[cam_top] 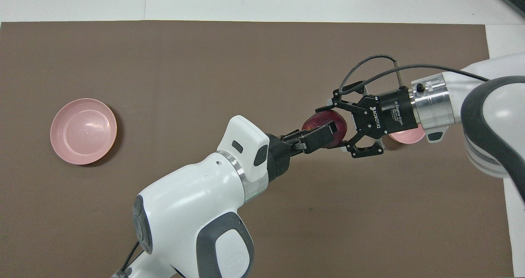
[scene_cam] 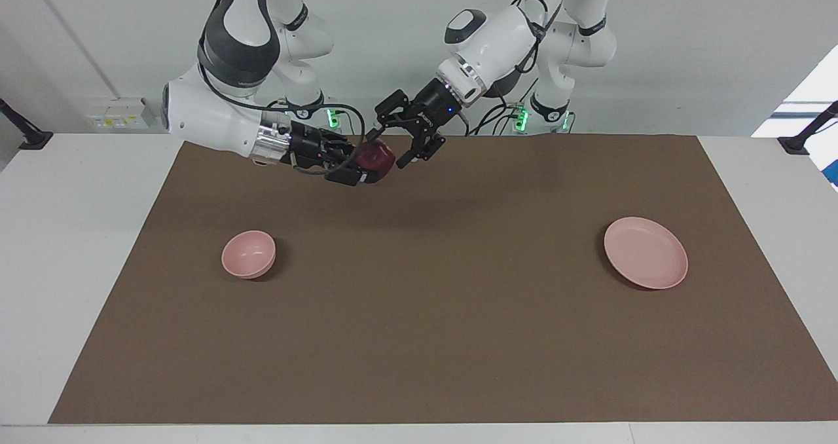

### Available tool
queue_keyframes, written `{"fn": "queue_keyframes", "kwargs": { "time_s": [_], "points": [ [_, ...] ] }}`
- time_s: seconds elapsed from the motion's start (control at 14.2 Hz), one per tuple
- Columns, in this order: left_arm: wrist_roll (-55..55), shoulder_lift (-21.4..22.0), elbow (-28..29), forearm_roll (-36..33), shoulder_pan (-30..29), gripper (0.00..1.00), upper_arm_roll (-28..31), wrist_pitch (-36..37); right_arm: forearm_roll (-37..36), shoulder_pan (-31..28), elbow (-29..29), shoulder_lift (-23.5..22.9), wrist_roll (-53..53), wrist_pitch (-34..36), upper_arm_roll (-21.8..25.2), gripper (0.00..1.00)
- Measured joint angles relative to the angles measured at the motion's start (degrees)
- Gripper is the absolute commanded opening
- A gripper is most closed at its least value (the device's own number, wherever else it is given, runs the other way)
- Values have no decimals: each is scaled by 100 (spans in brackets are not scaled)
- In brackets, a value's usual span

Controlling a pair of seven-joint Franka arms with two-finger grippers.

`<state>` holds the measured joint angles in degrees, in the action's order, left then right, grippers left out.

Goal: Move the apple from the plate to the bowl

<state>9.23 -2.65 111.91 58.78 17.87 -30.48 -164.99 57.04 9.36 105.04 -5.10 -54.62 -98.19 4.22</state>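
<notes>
Handing over mid-air, by the look of it. The apple [scene_cam: 378, 158] hangs above the brown mat [scene_cam: 419, 313], between plate & bowl, resting on neither.

The right gripper [scene_cam: 363, 162] slants down from its own end and pinches the apple between its two fingers. The left gripper [scene_cam: 391, 146] slants down over the same fruit with its fingers spread wide. They bracket the apple but seem just clear of the skin, tho that gap is fine and hard to be sure of.

The plate [scene_cam: 645, 253] sits bare toward the left arm's end. The bowl [scene_cam: 262, 264] is empty toward the right arm's end, and in the overhead view it's mostly hidden under the right wrist.

My read is the task is abt halfway: the fruit is off the plate and not yet in the bowl.

Doing this step well:
- The left arm should back straight out along its own finger line w/o brushing the apple. A nudge could twist it in the right's pinch.
- The right should hold firm and not swing until the left is clear.
- Then carry it over the bowl, centre it and lower close to the rim before letting go. The bowl is deep but hardly wider than the fruit, so an off-centre drop could bounce out or tip the bowl.

The apple is small, round and dark red, w/ a smooth, slightly glossy skin. Probably firm and a bit slippery, and a round shape in a two-point grip can pivot.
</notes>
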Motion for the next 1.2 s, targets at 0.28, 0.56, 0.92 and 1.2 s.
{"fn": "queue_keyframes", "kwargs": {
  "time_s": [0.28, 0.56, 0.92, 1.2],
  "points": [
    [-32, 3, -21, -398, -606, 100, 48, 798, -575, -47, 7, -4, 223, 0, 14, 0],
    [-39, 4, -124, -1329, -1296, 100, 83, 1793, -1718, -94, 14, -14, 862, -5, 25, 0],
    [-42, -2, -576, -2999, -2166, 100, 107, 3420, -3228, -327, 45, -43, 2315, -364, 48, 0],
    [-44, -10, -897, -4187, -2534, 100, 118, 4007, -4175, -446, 209, -184, 3509, -826, 52, 0]
  ]
}}
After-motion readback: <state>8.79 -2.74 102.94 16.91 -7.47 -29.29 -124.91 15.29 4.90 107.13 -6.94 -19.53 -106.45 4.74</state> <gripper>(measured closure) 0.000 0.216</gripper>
